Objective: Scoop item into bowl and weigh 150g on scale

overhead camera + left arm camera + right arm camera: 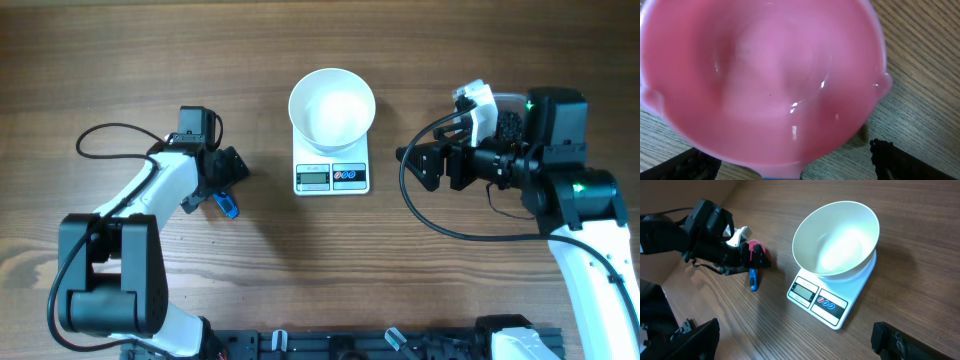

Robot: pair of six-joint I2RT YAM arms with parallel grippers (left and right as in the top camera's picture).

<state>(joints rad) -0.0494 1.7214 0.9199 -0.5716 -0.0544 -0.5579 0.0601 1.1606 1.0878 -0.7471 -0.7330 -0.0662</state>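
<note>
Empty bowl (332, 105) on scale (332, 178); scooping not begun. Left gripper (232, 168) gapes over pink scoop (765, 80), right gripper (412, 165) open too. Next, I'd judge: clamp the blue handle (228, 207).

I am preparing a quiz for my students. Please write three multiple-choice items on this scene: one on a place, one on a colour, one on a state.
1. Where is the bowl? A on the scale; B beside it; C under it.
2. What colour is the cup of the scoop? A green; B pink; C black.
3. The bowl is: A full; B overturned; C empty.
Answers: 1 A, it sits on the scale's top; 2 B, it shows pink up close; 3 C, only its white inside shows.
</note>
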